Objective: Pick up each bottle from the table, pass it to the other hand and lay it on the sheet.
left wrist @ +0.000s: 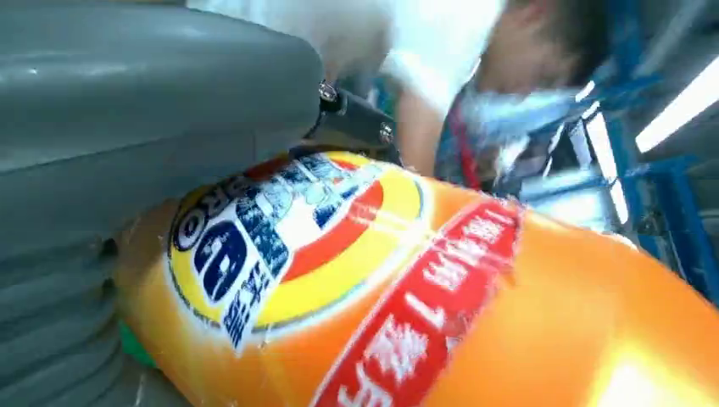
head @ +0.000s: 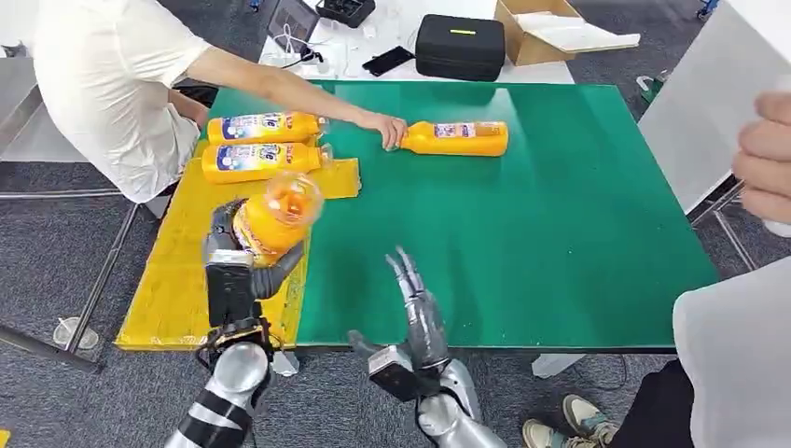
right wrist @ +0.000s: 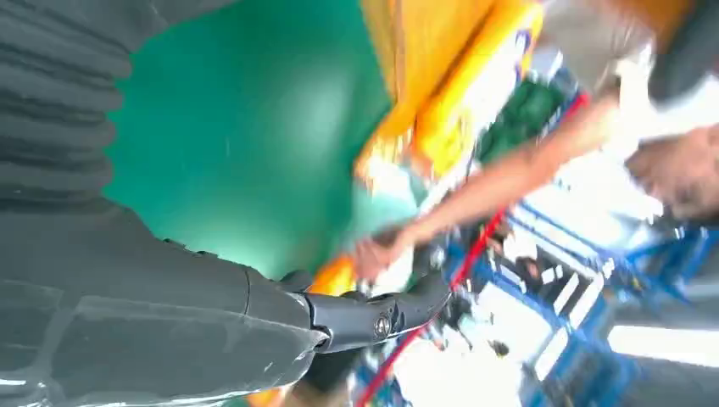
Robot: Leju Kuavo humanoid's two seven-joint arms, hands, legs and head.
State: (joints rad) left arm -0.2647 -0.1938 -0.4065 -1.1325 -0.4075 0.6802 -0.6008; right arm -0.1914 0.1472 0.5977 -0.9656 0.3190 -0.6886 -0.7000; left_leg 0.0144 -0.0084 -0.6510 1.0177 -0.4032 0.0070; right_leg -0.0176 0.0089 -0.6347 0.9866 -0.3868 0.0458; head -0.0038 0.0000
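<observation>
Orange bottle (head: pixel 275 219) gripped in left hand (head: pixel 231 261) above yellow sheet (head: pixel 177 280); right hand (head: pixel 420 313) empty, fingers spread.

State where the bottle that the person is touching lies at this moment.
In the head view, the bottle lies on its side on the green table, far from the robot, right of the yellow sheet, with the person's hand at its cap end.

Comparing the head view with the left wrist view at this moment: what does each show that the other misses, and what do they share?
Head view alone: the yellow sheet with two bottles lying on it, a fourth bottle on the green table under a person's hand, and the empty, spread right hand.
Left wrist view alone: the held bottle's label up close.
Both: the left hand gripping the orange bottle, and the person in white.
</observation>
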